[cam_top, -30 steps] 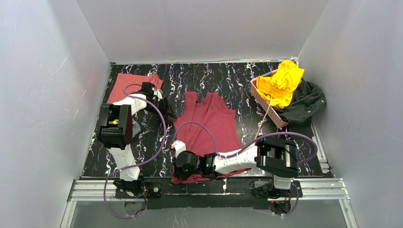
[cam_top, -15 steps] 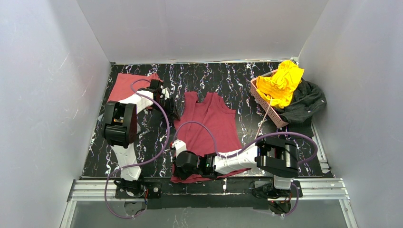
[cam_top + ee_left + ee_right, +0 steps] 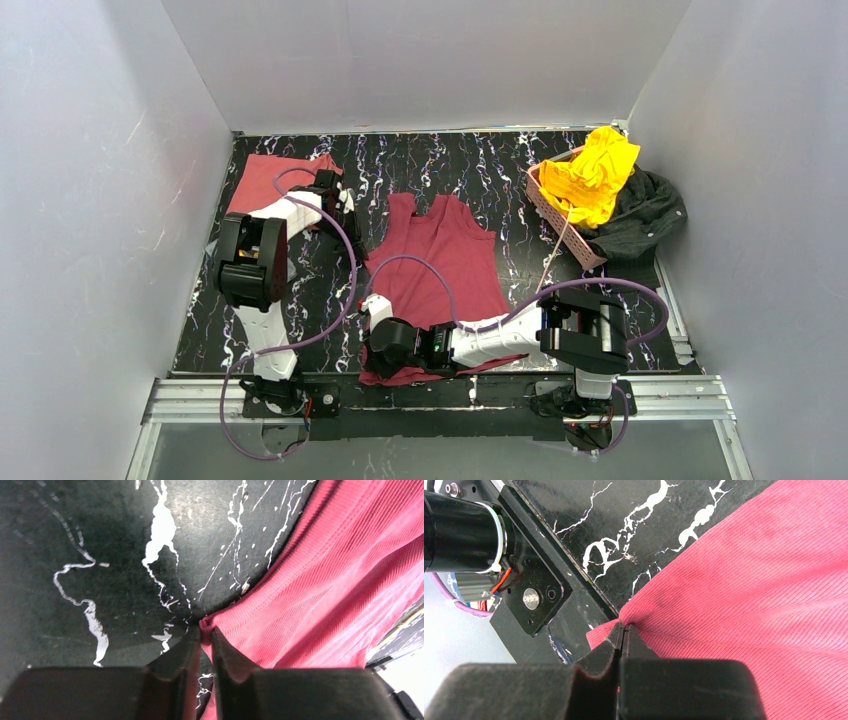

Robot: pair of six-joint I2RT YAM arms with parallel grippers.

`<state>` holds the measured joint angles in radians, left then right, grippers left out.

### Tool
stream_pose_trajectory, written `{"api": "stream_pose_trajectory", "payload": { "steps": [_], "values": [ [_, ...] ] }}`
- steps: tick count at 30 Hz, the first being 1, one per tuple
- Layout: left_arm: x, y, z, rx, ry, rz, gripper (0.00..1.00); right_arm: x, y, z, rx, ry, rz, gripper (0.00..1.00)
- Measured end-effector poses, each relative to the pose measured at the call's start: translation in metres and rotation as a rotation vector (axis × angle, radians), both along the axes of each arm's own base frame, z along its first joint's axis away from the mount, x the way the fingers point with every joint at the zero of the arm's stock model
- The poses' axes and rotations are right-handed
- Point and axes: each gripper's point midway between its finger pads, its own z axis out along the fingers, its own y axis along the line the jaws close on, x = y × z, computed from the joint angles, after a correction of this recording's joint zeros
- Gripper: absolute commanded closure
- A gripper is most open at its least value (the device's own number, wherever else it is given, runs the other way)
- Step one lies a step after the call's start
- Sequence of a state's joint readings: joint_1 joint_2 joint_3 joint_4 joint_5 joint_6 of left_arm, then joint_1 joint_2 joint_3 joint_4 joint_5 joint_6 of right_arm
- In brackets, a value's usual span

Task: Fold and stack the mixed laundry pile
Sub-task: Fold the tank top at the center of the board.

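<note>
Tank top (image 3: 440, 262) lies flat; left pincer (image 3: 203, 631), nearly closed, pinches its far-left edge; right pincer (image 3: 624, 628), closed tight, grips its near-left hem corner.

tank top (image 3: 440, 260) hem hidden, charcoal garment (image 3: 648, 215) half-covered

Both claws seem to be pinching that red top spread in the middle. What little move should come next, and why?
Probably a slight lift with both arms together, then carrying the red tank top's left edge across toward its right side. The left gripper pinches that edge higher up, the right gripper pinches the near-left hem corner, and the garment lies flat, not yet folded.
</note>
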<state>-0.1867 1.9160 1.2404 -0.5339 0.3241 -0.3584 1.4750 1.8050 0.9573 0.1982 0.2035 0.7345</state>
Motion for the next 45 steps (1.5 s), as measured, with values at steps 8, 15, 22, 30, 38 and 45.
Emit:
{"api": "stream_pose_trajectory", "payload": {
  "steps": [8,15,22,30,38,45],
  "values": [
    [0.0,-0.002,-0.001,-0.029,-0.004,0.011,1.0,0.0,0.007,0.008,0.018,0.001,0.0,0.99],
    [0.001,0.021,0.01,0.042,-0.064,0.058,1.0,-0.007,0.024,0.029,0.099,0.019,-0.001,0.99],
    [0.004,0.021,0.02,0.028,-0.088,0.074,1.0,-0.005,-0.001,0.048,0.177,0.057,-0.083,0.99],
    [0.013,0.008,0.045,-0.026,-0.162,0.095,1.0,0.001,-0.038,0.035,0.2,0.11,-0.21,0.99],
    [0.022,-0.048,0.054,-0.039,-0.192,-0.025,1.0,0.006,-0.067,0.025,0.222,0.16,-0.317,0.99],
    [0.028,-0.091,0.05,-0.001,-0.203,-0.13,1.0,0.011,-0.082,0.025,0.254,0.195,-0.389,0.99]
  ]
}}
